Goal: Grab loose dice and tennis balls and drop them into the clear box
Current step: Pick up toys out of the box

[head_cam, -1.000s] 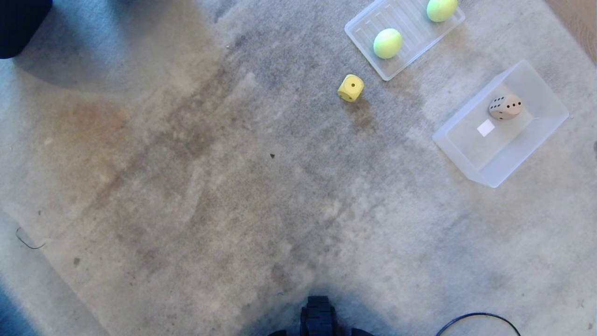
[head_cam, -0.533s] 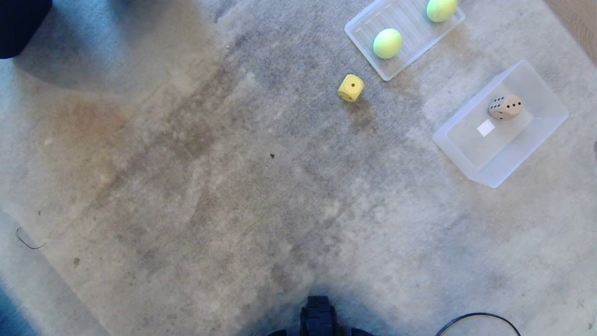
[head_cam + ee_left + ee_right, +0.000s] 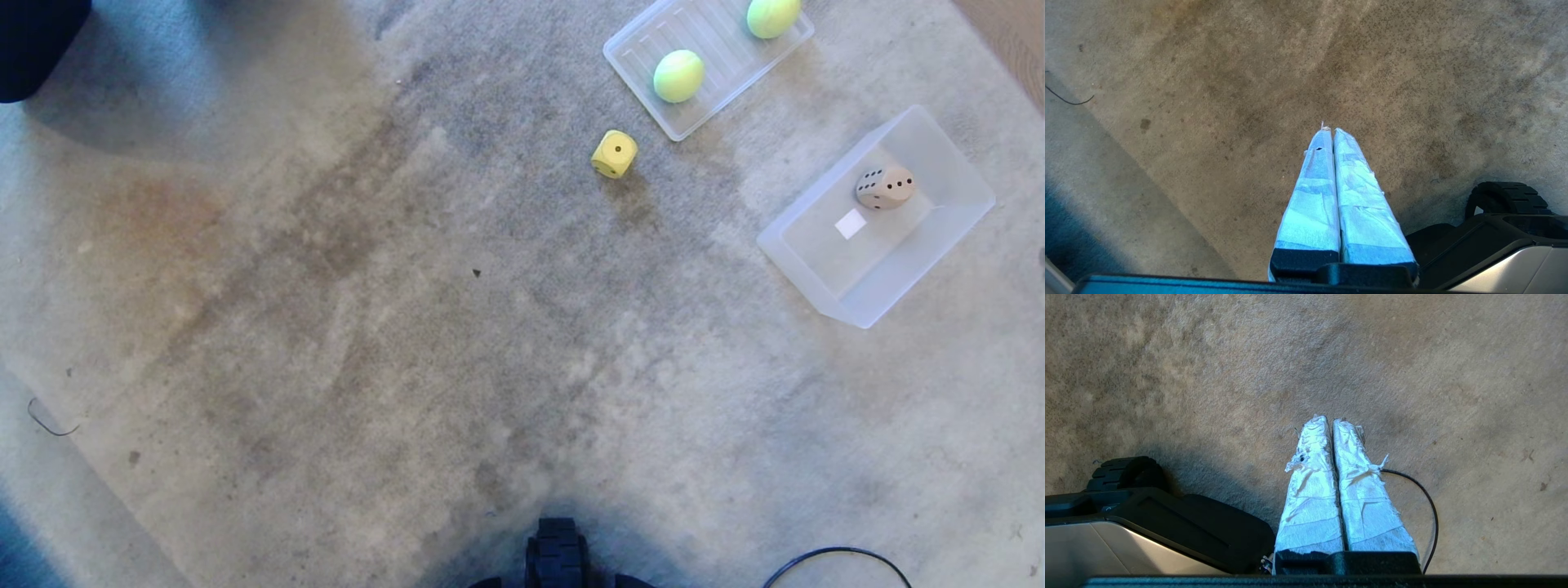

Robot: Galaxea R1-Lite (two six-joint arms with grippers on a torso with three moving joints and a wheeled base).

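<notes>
Nothing has moved since the earlier frames: every object and both arms hold the same positions.

Left gripper [image 3: 1329, 130]: tape-wrapped fingers pressed together, holding nothing, hanging over bare carpet beside the robot's black base [image 3: 1502, 228]. Right gripper [image 3: 1329, 419]: fingers likewise together, empty, above the carpet, with a thin black cable [image 3: 1429, 506] looping just beside it. Neither gripper appears in the head view.

Ahead and to the right, the frosted translucent rectangular clear box [image 3: 849, 294] stands on the worn beige carpet [image 3: 343, 310]. One tan rounded die with dark dots [image 3: 884, 187] lies inside it, near a white label on its floor. One yellow rounded die [image 3: 614, 153] sits loose on the carpet, left of the box and just in front of a flat ridged clear tray [image 3: 710, 37]. Two fuzzy yellow-green tennis balls rest on that tray: one [image 3: 678, 75] near its nearer end, one [image 3: 772, 16] at its far end. Nothing stands on the carpet between the robot and the yellow die.

Count: two dice, two balls, one box, one tray.
</notes>
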